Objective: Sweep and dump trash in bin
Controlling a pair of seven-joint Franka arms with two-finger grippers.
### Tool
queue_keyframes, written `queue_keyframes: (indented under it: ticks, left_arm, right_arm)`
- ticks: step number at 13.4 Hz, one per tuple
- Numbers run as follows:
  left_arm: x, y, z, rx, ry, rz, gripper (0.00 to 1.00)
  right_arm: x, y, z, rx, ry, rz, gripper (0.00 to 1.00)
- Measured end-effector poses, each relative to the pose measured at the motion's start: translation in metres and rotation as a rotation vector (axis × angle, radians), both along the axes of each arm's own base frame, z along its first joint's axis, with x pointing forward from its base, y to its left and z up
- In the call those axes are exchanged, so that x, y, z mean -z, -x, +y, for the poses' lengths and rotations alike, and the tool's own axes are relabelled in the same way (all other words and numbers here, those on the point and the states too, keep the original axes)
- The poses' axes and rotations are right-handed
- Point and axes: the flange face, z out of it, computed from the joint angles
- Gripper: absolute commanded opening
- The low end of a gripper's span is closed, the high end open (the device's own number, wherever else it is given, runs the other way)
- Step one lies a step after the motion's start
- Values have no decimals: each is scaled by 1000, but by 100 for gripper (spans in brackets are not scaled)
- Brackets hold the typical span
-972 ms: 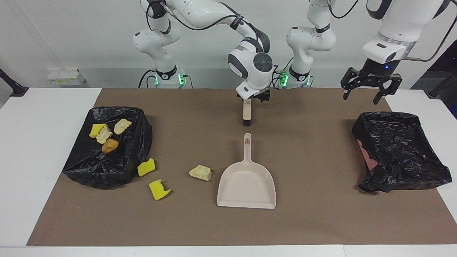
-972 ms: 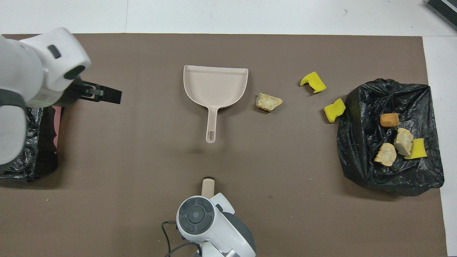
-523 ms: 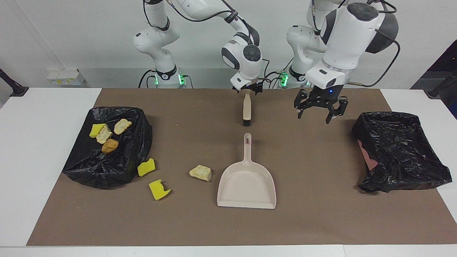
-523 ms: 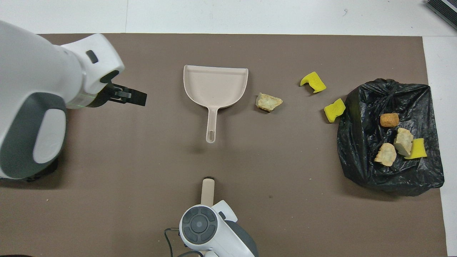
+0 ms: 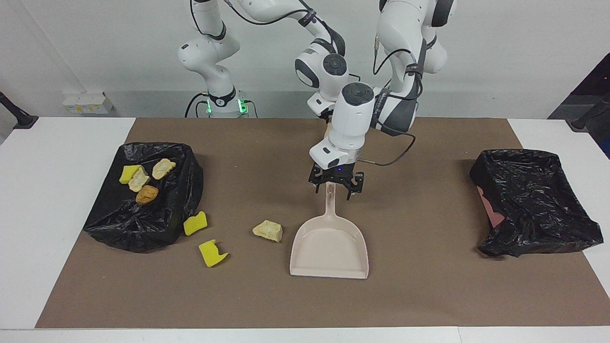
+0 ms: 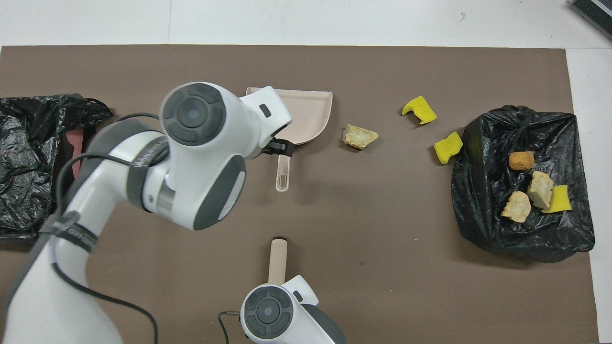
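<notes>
The beige dustpan point(image 5: 330, 247) lies mid-mat, its handle pointing toward the robots. My left gripper point(image 5: 333, 192) is open, well above the handle. The beige brush point(image 6: 278, 255) lies nearer the robots, and my right gripper point(image 6: 273, 298) is shut on its handle end, under the wrist. Trash on the mat: a pale chunk point(image 5: 268, 230) beside the dustpan and two yellow sponge pieces point(image 5: 195, 223) point(image 5: 212, 253). Several more scraps point(image 5: 145, 183) sit on a crumpled black bag point(image 5: 143, 224). The black-lined bin point(image 5: 533, 200) stands at the left arm's end.
The brown mat point(image 5: 429, 295) covers the table between the white strips at both ends. The left arm stretches over the mat from the bin's end to the middle and hides the right hand in the facing view.
My left arm swung from over the bin's end to the middle and came down above the dustpan handle. My right gripper closed on the brush handle; the brush has not shifted.
</notes>
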Motion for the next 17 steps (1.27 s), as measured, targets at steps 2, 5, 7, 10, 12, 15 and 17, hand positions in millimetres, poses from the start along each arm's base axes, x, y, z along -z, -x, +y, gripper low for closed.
queue_keyframes:
  ticks: [2,5,7,10,12,15,17]
  left_arm:
    - [18,1,-6,2,-8,8,100]
    - [52,3,-17,-10,-22,18,100]
    - [65,2,-19,-24,-22,17,100]
    - [68,4,-24,-35,-20,17,100]
    - [69,5,-25,-36,-20,18,100]
    - [70,5,-23,-40,-20,17,100]
    - [70,4,-22,-43,-20,16,100]
  right_arm:
    - [-3,-7,-10,15,20,18,0]
    - [-31,-39,-54,60,54,57,0]
    - [-59,-60,-93,55,63,74,0]
    - [-78,-88,-148,10,94,61,0]
    - [-76,-111,-181,-24,119,37,0]
    - [-65,-150,-241,-81,174,6,0]
    - [-60,-172,-277,-127,235,-13,0]
